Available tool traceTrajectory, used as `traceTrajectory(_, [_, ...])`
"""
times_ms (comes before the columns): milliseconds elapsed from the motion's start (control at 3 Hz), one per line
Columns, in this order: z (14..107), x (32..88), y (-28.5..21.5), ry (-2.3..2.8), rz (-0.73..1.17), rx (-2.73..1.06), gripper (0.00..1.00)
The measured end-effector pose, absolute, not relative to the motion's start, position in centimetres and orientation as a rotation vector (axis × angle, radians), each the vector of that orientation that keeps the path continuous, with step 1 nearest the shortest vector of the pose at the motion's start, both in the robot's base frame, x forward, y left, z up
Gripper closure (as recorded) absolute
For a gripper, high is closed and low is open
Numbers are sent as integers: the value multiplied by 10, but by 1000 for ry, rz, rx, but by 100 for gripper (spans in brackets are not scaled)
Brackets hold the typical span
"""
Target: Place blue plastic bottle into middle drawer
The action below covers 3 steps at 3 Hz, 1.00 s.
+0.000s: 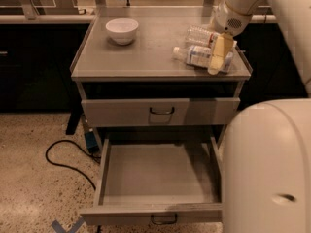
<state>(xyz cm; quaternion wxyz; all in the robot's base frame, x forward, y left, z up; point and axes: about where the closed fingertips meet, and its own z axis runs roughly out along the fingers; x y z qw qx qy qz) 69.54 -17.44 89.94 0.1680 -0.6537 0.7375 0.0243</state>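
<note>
The blue plastic bottle (pixel 197 56) lies on its side at the right of the cabinet top, white cap pointing left, pale blue-and-white label facing up. My gripper (pixel 219 53) hangs down from the arm at the top right, right over the bottle's right end and touching or nearly touching it. The middle drawer (pixel 160 174) is the lower of the two. It is pulled wide open toward me and nothing lies in it.
A second clear bottle (pixel 200 35) lies just behind the blue one. A white bowl (pixel 122 30) stands at the back left of the cabinet top (pixel 126 57). The upper drawer (pixel 121 112) is shut. A black cable (pixel 65 157) lies on the floor at left. A white part of my body (pixel 267 169) fills the lower right.
</note>
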Motion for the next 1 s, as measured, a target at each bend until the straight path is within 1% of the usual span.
traceTrajectory(333, [879, 722, -184, 2119, 41, -1830, 0])
traceTrajectory(667, [877, 728, -182, 2110, 30, -1819, 0])
traceTrajectory(1000, [854, 738, -166, 2106, 81, -1842, 0])
